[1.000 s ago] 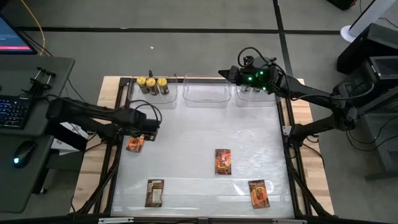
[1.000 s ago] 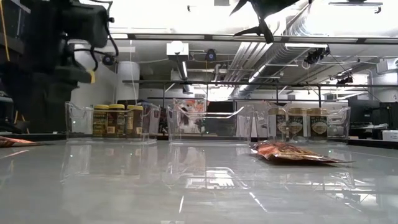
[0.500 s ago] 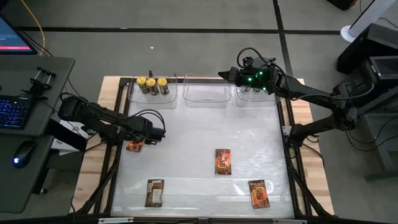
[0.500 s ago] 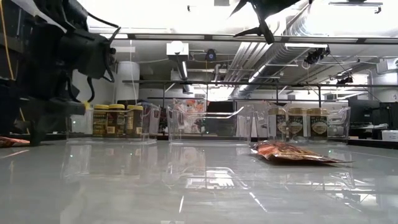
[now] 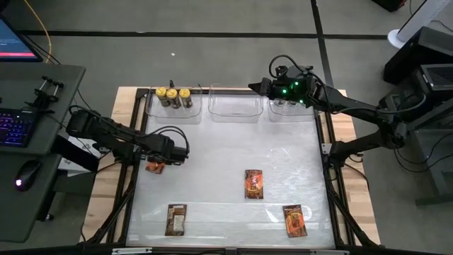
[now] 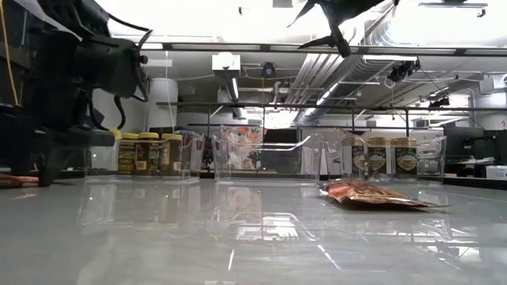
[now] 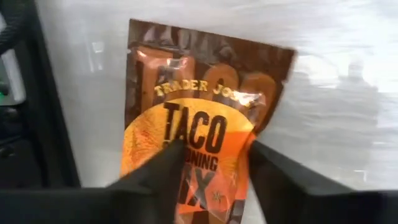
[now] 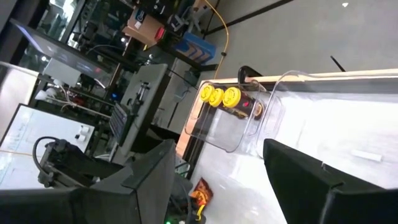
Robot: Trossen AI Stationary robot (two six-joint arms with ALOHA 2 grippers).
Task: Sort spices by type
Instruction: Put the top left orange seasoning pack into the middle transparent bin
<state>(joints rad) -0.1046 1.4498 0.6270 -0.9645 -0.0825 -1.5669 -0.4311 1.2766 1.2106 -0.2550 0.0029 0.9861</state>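
High view: table (image 5: pixel 212 152) first, three clear bins (image 5: pixel 228 106) along the far edge, yellow-lidded jars (image 5: pixel 172 95) far left. Left gripper (image 5: pixel 164 160) is down on the taco packet (image 7: pixel 193 134) at the left edge, fingers (image 7: pixel 158 168) narrowing around it. Flat foil could slip out or buckle. Right gripper (image 8: pixel 217 180) hovers over the far-right bin, jaws apart, empty.

Lab: exposed ceiling ducts (image 6: pixel 348 71), monitors (image 8: pixel 37 134)
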